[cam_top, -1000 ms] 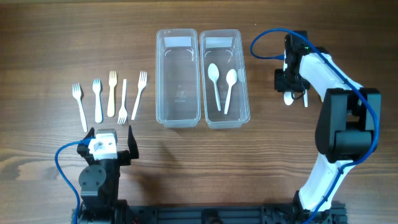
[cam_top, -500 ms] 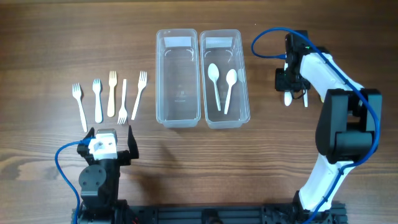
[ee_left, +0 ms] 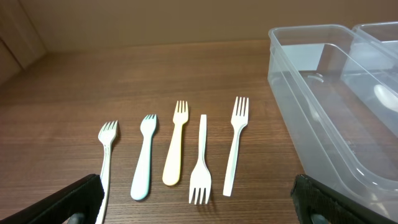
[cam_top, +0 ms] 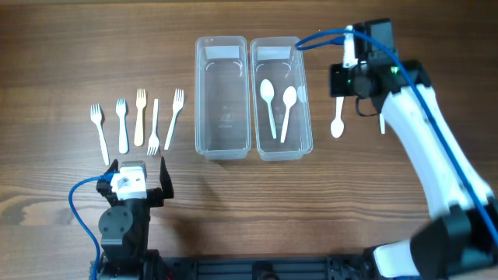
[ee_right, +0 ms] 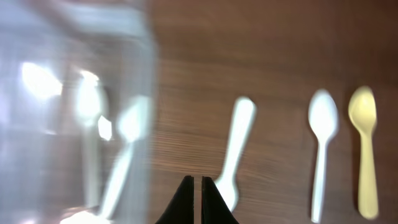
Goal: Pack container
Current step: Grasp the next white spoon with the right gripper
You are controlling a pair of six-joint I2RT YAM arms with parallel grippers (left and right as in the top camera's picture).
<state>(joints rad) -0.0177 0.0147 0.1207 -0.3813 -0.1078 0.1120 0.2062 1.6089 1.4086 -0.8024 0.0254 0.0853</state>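
Note:
Two clear containers stand side by side: the left one [cam_top: 222,149] is empty and the right one [cam_top: 306,144] holds two white spoons [cam_top: 269,101]. My right gripper [cam_top: 341,81] hovers just right of that container, jaws [ee_right: 193,185] shut with nothing seen between them. A white spoon [cam_top: 337,124] lies beside them on the wood, bowl toward the front; it also shows in the right wrist view [ee_right: 237,146]. Several forks [cam_top: 140,117] lie in a row at the left. My left gripper [cam_top: 136,166] is open and empty in front of them [ee_left: 199,211].
In the right wrist view a white spoon [ee_right: 323,146] and a yellow spoon [ee_right: 365,152] lie on the table to the right of the jaws; the arm hides them from overhead. The right container's wall [ee_right: 149,93] is blurred at the left.
My right arm has risen and swung left toward the right container. The white spoon below it now sits further left with its handle's end hidden under the gripper. The left arm has not moved.

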